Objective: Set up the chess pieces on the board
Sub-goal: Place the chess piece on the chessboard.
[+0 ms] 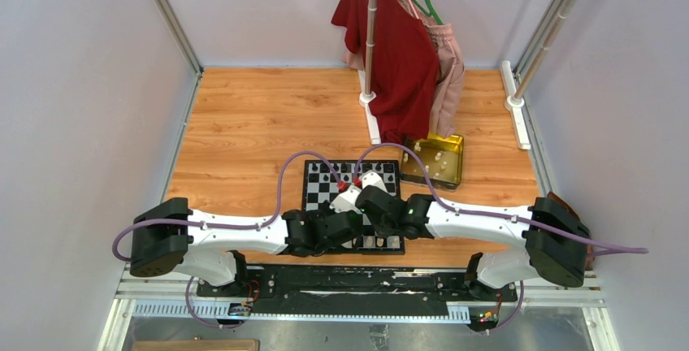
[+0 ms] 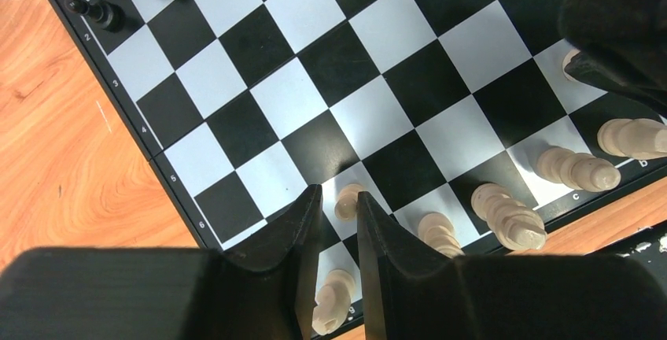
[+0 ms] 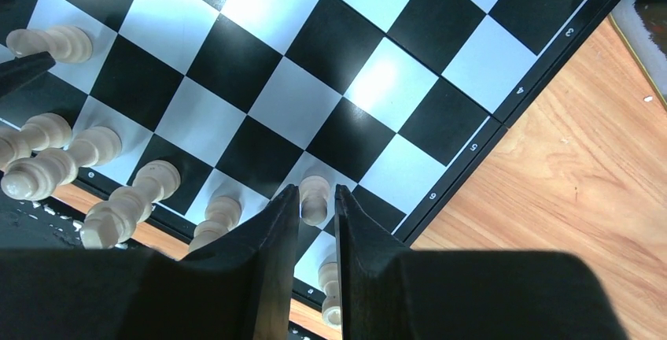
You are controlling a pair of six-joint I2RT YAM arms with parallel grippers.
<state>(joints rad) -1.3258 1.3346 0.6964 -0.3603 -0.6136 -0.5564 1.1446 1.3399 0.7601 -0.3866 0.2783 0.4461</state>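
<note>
A: Top cam?
B: The arms point(image 1: 244, 233) cover the board's point(image 1: 318, 179) near ranks, both jaws hidden there.
A: Wrist cams?
B: The left gripper point(image 2: 338, 198) straddles a cream pawn point(image 2: 348, 203) 1 row in from the edge. Its fingers are slightly apart, w/ a gap on 1 side. The right gripper point(image 3: 317, 195) flanks a 2nd pawn point(image 3: 315, 201). Clamped or loose, can't tell.

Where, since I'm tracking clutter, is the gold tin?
In the top view the gold tin sits just right of the far right corner of the board, in front of the hanging red shirt.
</note>
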